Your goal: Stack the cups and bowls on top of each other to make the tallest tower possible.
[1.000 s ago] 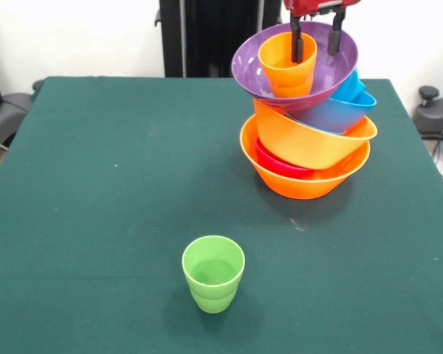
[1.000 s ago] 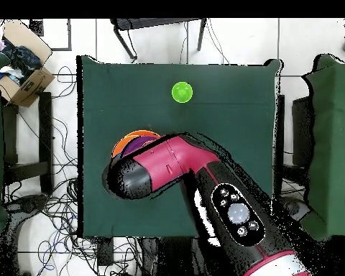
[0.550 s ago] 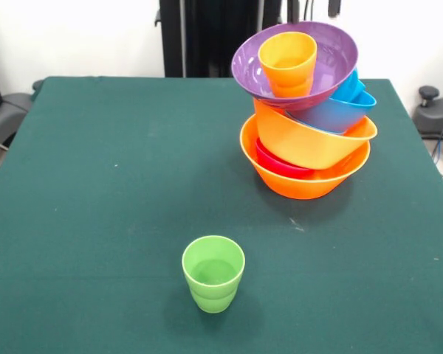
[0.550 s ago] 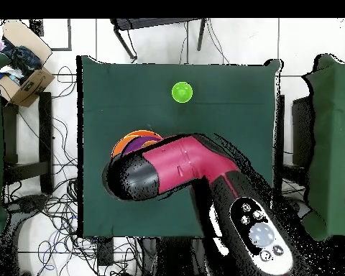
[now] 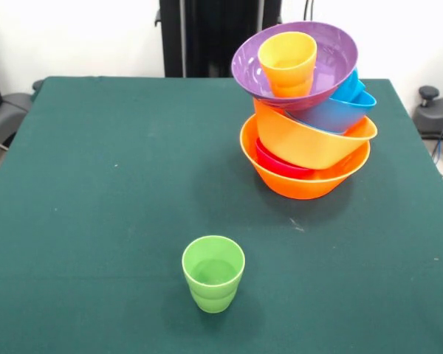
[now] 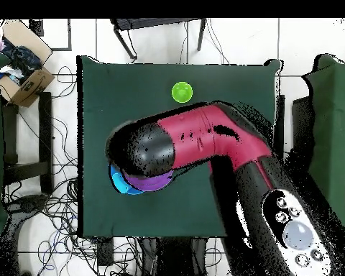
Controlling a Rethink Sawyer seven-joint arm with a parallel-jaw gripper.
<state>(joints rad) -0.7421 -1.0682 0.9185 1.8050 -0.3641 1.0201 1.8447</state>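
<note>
The tower (image 5: 304, 110) leans at the table's back right. From its base up I see a large orange bowl (image 5: 303, 183), a red bowl (image 5: 275, 164), a second orange bowl (image 5: 310, 141), blue bowls (image 5: 338, 110) and a wide purple bowl (image 5: 332, 63). An orange cup (image 5: 286, 60) stands in the purple bowl. A green cup (image 5: 213, 273) stands alone near the front edge, also seen from above (image 6: 181, 92). The front view has no gripper in it. From above, the arm's black end (image 6: 143, 149) covers most of the tower, and the gripper is hidden beneath it.
In the overhead view the red arm (image 6: 218, 140) crosses the green table (image 6: 96, 86), with purple and blue rims (image 6: 136, 185) peeking out under it. A cardboard box (image 6: 23, 72) sits off the table. Cables lie on the floor around it.
The gripper stood over the orange cup inside the purple bowl, then rose out of the front view, leaving the cup there. From above, the arm has swung toward the green cup's side.
</note>
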